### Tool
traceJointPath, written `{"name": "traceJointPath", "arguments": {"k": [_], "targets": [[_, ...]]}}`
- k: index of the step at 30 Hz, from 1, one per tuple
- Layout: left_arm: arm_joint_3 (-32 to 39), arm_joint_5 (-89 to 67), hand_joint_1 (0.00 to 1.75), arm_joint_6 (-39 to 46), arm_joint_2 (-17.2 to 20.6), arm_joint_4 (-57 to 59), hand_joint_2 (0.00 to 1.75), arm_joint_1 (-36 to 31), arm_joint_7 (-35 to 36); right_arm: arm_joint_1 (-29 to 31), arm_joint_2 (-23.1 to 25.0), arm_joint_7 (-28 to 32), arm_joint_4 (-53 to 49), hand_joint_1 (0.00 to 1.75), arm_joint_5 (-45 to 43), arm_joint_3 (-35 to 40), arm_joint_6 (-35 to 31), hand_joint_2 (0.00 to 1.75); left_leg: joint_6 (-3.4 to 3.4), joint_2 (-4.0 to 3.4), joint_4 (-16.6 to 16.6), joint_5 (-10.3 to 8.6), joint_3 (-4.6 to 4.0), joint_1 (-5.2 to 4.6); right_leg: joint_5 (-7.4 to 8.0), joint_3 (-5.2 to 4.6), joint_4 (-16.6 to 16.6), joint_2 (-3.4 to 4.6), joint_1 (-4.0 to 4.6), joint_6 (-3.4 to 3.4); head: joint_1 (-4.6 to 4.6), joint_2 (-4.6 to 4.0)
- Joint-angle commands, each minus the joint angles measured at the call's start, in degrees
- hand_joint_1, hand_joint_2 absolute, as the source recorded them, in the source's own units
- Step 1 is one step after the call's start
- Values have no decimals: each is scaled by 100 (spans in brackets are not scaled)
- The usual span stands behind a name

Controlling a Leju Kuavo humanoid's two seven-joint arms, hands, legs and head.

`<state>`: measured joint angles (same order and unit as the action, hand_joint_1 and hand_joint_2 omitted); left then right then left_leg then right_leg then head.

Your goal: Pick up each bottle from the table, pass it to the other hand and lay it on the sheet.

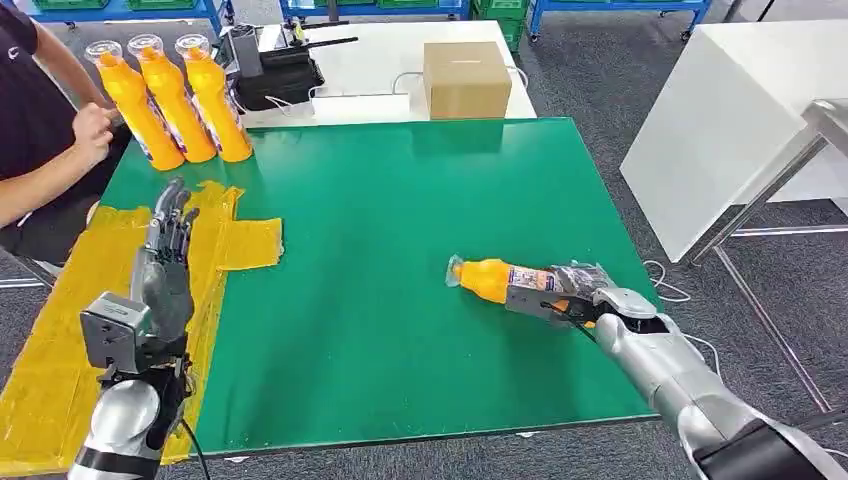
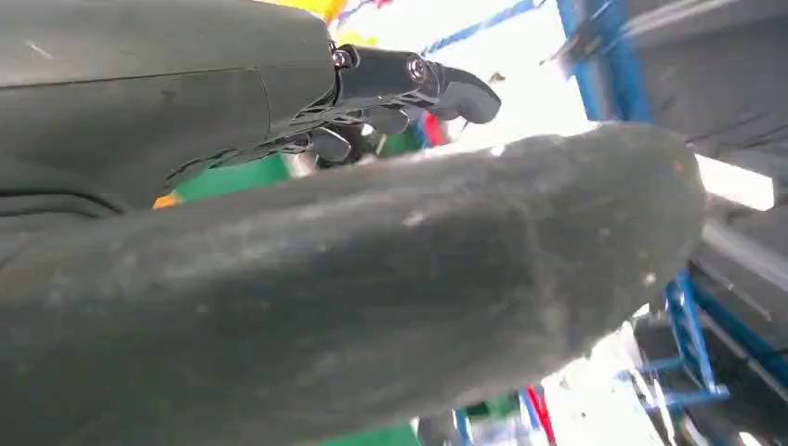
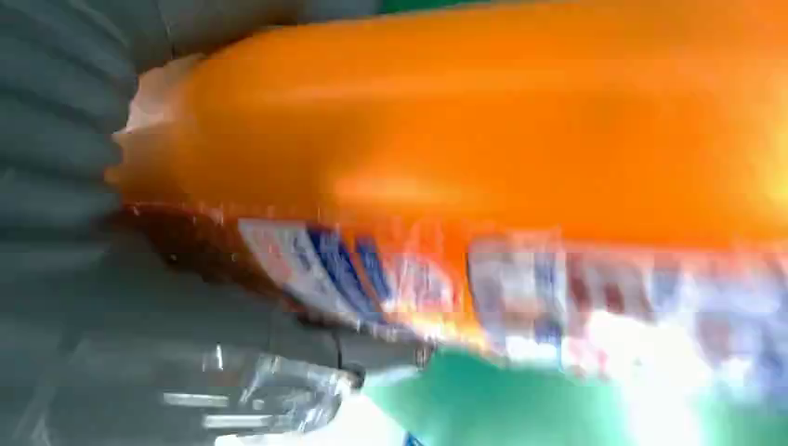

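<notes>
An orange bottle (image 1: 492, 279) with a clear cap lies on its side on the green table (image 1: 400, 200), cap pointing left. My right hand (image 1: 565, 292) grips it around its labelled body; up close the bottle (image 3: 483, 139) shows orange with a blue and red label. Three more orange bottles (image 1: 172, 98) stand upright at the table's far left corner. The yellow sheet (image 1: 90, 290) covers the table's left side. Above it my left hand (image 1: 168, 225) is raised, its fingers (image 2: 409, 79) straight and holding nothing.
A person sits at the far left, one hand (image 1: 92, 130) close to the standing bottles. Behind the green table are a cardboard box (image 1: 466, 78), a black device (image 1: 275, 70) and a white box (image 1: 360, 107). A white table (image 1: 730, 110) stands to the right.
</notes>
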<state>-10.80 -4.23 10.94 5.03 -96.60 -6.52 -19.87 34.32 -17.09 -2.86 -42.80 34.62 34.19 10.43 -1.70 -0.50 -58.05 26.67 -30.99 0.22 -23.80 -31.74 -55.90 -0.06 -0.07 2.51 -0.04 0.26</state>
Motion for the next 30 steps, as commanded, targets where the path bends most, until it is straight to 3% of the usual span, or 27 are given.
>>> {"name": "traceJointPath", "arguments": {"k": [1, 4, 8, 11, 19, 30], "targets": [[284, 1242, 0, -589, -515, -359, 175, 1232, -141, -1433, -42, 347, -4174, 175, -1933, -1093, -512, 175, 11, -28, 11, 7, -22, -6, -1, -38, -1, 32, -6, -6, -2, 0], [147, 2177, 0, -948, -724, -559, 175, 1629, 18, -1562, -68, 307, -5013, 175, -1886, -836, -622, 175, 10, 1, 0, 10, -61, -8, -14, -73, -11, 0, -7, -5, -7, 0], [-38, 2452, 0, -962, -808, -603, 175, 1716, 4, -1392, 190, 294, -5022, 175, -1944, -408, -666, 175, 6, 10, -1, 10, -93, -6, -11, -98, -10, 0, -5, -2, -2, 0], [-54, 2505, 0, -926, -805, -587, 175, 1656, 10, -1307, 208, 373, -4905, 175, -1997, -284, -748, 175, 11, 8, 1, 11, -98, -6, -13, -106, -10, 4, -6, -5, -2, 0], [-561, 2609, 0, -625, -924, -266, 175, 1111, 22, -358, 1097, 62, -3659, 175, -2302, 811, -623, 175, 9, 1, 2, -3, -116, -5, 3, -123, -8, 7, -4, -6, 0, 0], [-592, 2631, 0, -566, -878, -287, 175, 1107, -16, -327, 1032, 24, -3645, 175, -2463, 907, -581, 175, 11, 22, 2, -10, -118, -4, -3, -117, -14, -15, -4, -2, -2, 0]]}}
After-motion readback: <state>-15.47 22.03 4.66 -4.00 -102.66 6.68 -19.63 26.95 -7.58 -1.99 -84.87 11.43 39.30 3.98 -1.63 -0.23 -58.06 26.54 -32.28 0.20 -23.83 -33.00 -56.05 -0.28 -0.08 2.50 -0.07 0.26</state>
